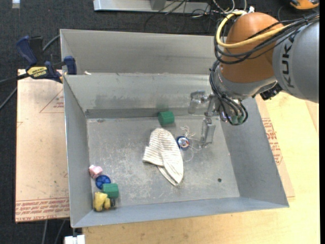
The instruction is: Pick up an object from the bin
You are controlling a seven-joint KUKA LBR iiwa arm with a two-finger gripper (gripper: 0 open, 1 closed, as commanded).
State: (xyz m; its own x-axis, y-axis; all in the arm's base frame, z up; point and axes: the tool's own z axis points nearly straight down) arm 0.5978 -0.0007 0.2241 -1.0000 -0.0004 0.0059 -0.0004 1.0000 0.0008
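Whether the jaws gape is unclear; the bin (76, 136) holds one striped cloth (163, 154), two green blocks (166, 118) (110, 190).

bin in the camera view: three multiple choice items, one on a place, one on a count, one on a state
1. Where does the yellow toy lie in the bin?
A. near left corner, in a small heap
B. against the back wall
C. far right corner

2. How many green blocks are in the bin?
A. one
B. two
C. four

3. How does the white striped cloth lie?
A. hung over the rim
B. crumpled on the floor, mid-bin
C. lifted off the floor

Answers:
1 A, it sits beside a pink piece and a blue disc in that corner.
2 B, one in that heap, one near the back wall.
3 B, it rests on the floor, left of the gripper and apart from it.
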